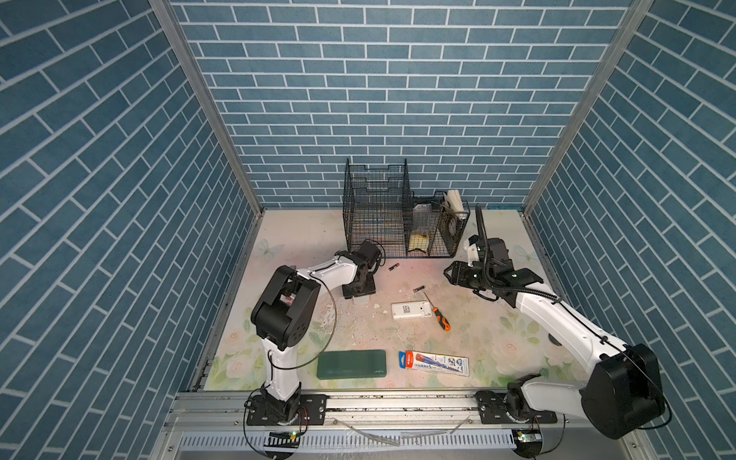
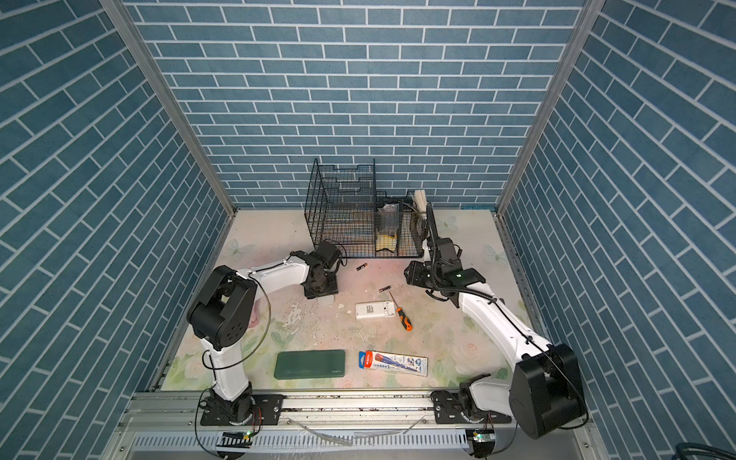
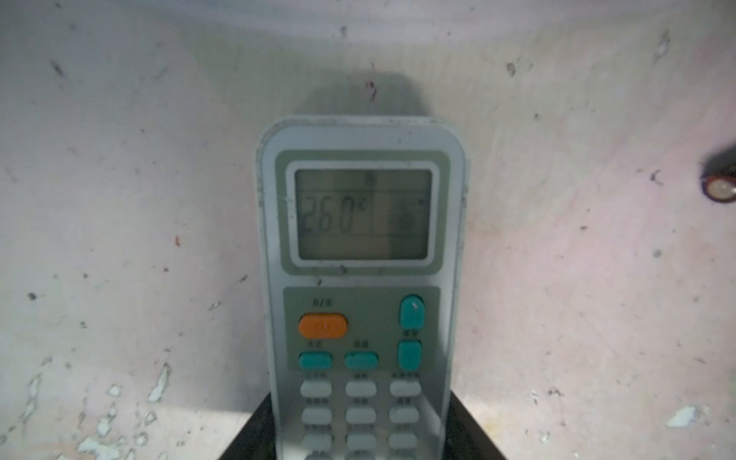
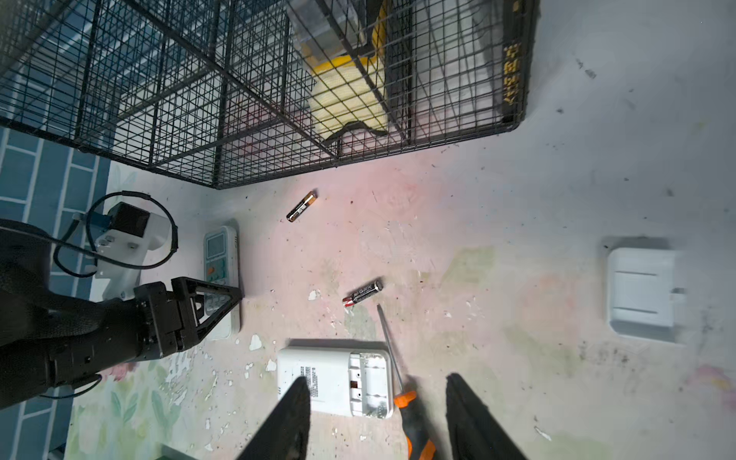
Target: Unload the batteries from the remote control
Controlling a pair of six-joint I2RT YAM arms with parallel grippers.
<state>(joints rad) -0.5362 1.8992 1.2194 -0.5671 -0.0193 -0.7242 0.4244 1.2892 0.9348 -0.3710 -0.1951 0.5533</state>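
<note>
Fingers of left gripper (image 3: pixel 360 434) straddle second remote (image 3: pixel 360 278), grip unclear; right gripper (image 4: pixel 382 422) gapes empty. Next: clamp, then flip it back-up

Dim, blurry left wrist view; remote (image 3: pixel 360 278) casts shadow; top views bowed

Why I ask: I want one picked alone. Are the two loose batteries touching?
Apart: in the right wrist view, bare table separates the gold-ended battery from the red-striped battery.
</note>
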